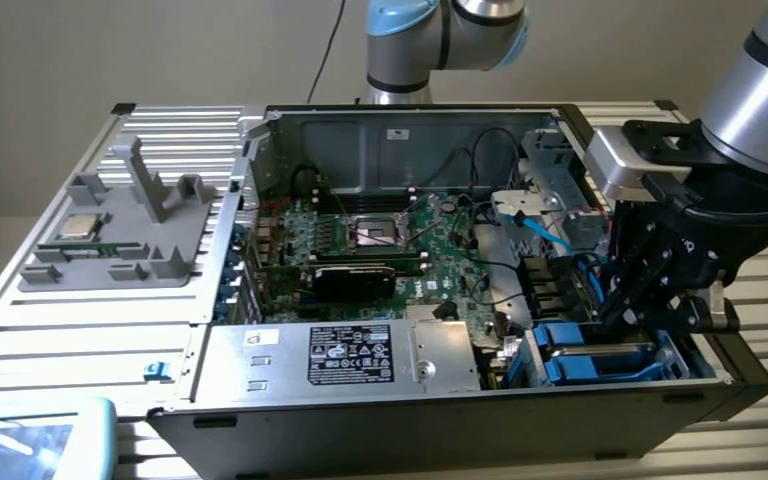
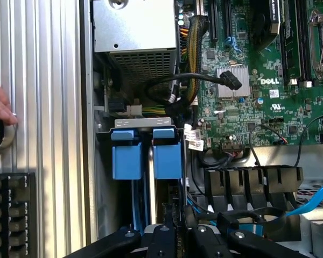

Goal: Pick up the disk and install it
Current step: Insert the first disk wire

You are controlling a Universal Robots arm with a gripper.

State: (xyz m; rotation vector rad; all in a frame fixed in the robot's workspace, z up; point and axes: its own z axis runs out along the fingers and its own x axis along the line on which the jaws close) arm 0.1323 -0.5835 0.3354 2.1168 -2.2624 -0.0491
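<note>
Gripper (image 1: 640, 318), claw closed together, sits inside the open metal case (image 1: 398, 420) above blue plastic carriers (image 2: 146, 153), cables (image 2: 196, 80) crowding nearby.

Exterior view overlooks open computer case (image 1: 491, 300); wrist view nears its blue bays (image 2: 145, 156).

From where I stand, the tool (image 1: 654, 300) dips into the open computer case (image 1: 398, 420) and its fingertips are lost behind the case's drive bay, so what they touch is hidden. The disk (image 2: 146, 156) shows only its blue tabs, its body sunk in the bay. A hand (image 2: 0, 105) is cut off at the picture's edge.
</note>
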